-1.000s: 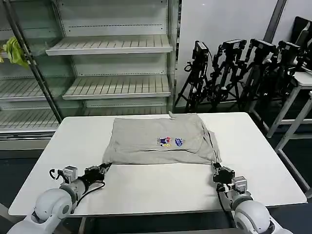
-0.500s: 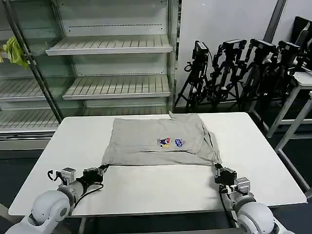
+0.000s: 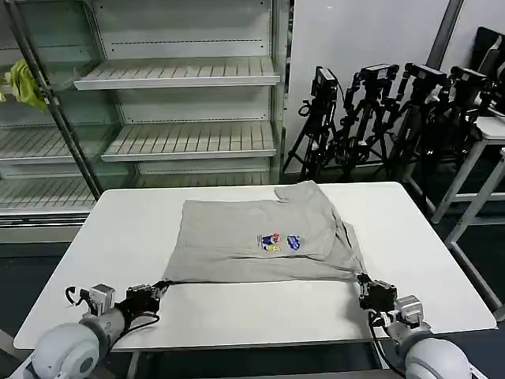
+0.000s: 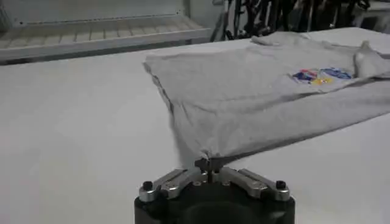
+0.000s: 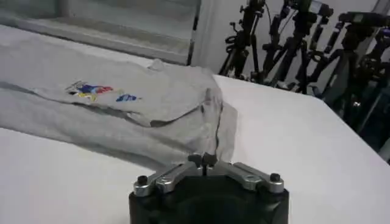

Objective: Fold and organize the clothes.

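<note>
So I've got the light grey shirt (image 3: 256, 241) spread out on the white worktop (image 3: 237, 304), roughly centred and a bit toward the shelf side. It's soft jersey-looking fabric, folded into a wide rectangle-ish slab with a small multicolour chest print (image 3: 278, 241) facing up, right of the shirt's middle. The far edge has a little lump of collar or sleeve poking up, and the right side has a layered fold running down it.

My left end effector (image 3: 150, 294) is at the shirt's near-left corner, fingers pinched closed on that corner; in the left wrist view (image 4: 207, 163) the cloth rises to a little peak right where the fingers meet. My right end effector (image 3: 367, 286) is at the shirt's near-right corner, also clamped on the fabric, and in the right wrist view (image 5: 204, 159) the hem drapes straight down into the closed tips.

The near hem is pulled fairly taut between the two corners, smooth with only shallow wrinkles. The worktop surface is matte and plain.
</note>
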`<state>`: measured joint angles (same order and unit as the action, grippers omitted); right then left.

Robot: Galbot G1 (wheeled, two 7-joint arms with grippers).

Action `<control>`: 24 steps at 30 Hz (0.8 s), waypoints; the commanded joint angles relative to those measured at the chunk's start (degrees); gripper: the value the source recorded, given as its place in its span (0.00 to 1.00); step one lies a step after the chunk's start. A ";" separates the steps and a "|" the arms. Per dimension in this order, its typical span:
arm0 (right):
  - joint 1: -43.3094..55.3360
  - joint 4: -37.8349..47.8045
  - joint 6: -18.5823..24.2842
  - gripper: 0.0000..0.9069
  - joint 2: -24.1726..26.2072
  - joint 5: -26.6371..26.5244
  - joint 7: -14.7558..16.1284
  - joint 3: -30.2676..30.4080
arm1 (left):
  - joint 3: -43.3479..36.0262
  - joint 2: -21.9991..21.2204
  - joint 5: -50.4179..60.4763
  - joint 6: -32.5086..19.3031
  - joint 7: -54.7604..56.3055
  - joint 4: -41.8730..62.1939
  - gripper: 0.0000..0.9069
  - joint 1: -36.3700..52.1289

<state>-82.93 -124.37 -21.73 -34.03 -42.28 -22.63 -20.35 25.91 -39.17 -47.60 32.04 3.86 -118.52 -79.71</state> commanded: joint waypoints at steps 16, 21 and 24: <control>-22.17 -9.02 -3.73 0.00 8.62 -2.31 -4.57 -15.38 | 17.92 8.66 -4.10 0.99 3.09 -16.49 0.04 -32.11; -25.77 -10.15 -4.43 0.00 8.68 -2.01 -4.62 -17.73 | 19.87 7.97 -3.56 0.97 3.11 -17.25 0.04 -35.23; -27.72 -10.53 -4.41 0.00 8.74 -1.65 -4.48 -19.08 | 21.03 7.56 -2.65 0.95 3.03 -17.64 0.04 -36.89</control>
<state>-103.26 -133.32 -25.30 -26.30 -43.99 -26.44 -34.55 40.80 -32.00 -50.84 32.91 6.76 -133.19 -106.03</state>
